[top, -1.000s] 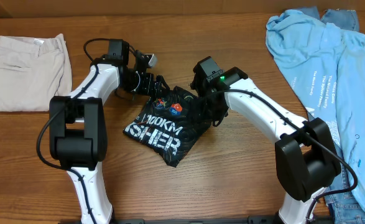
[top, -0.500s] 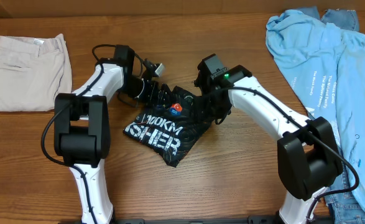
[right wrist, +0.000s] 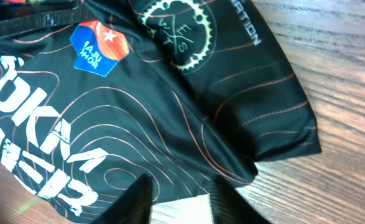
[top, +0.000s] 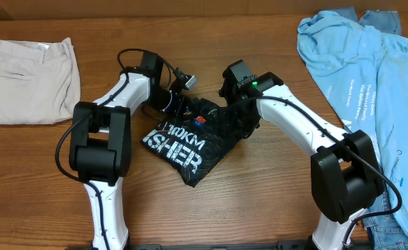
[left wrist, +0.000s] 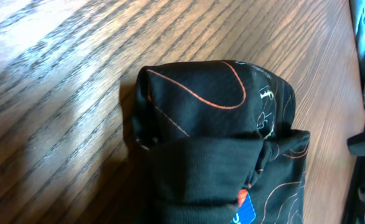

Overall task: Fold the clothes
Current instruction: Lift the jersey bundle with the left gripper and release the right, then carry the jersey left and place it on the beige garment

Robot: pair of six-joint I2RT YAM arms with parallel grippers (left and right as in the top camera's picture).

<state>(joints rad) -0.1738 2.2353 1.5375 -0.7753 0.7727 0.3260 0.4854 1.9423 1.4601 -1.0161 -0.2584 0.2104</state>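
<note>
1. Black shirt point(top: 190, 142) lies crumpled at frame centre on the table point(top: 259, 208), white lettering up.
2. Left gripper point(top: 181, 105) is closed at the shirt's upper-left edge; I cannot tell whether it pinches fabric.
3. Right gripper point(top: 244, 125) is at the upper-right edge, fingers slightly apart; I cannot tell whether it grips.
4. Beige trousers point(top: 30, 80) upper left; light blue garment point(top: 356, 62) upper right.

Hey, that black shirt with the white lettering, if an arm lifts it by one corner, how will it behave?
The black shirt will likely sag and drape, since it lies crumpled in soft folds. It is probably light: the fabric looks thin. Its smooth sheen suggests it may slide easily on the wooden table.
</note>
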